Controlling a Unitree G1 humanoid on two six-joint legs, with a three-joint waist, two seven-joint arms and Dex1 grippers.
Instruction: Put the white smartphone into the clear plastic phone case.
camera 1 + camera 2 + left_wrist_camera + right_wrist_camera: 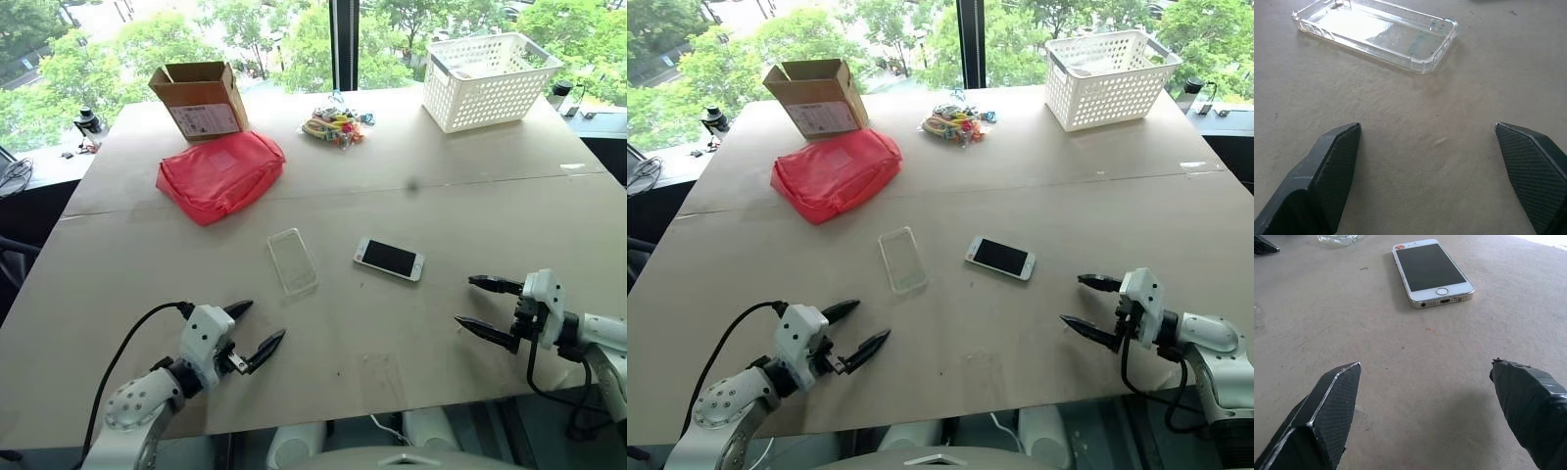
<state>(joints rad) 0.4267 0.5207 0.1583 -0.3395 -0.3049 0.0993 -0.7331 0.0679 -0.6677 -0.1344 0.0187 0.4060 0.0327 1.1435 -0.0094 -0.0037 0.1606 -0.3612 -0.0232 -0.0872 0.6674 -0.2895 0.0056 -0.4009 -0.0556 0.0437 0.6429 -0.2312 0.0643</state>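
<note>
1. We see the left gripper [253, 330] empty, fingers apart, pointing at the clear plastic phone case [293, 260].
2. We see the right gripper [479, 305] likewise spread, aimed at the white smartphone [389, 258] beside that case on the worktop [470, 215].

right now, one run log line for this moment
phone: flat on table, screen up | case: empty, left of phone, apart | left tool: open, empty | right tool: open, empty

Clear plastic phone case [293, 260] lies left of white smartphone [389, 259] mid-table [490, 215]; pouch [219, 173], cardboard box [201, 99], basket [490, 78] sit behind.
</note>
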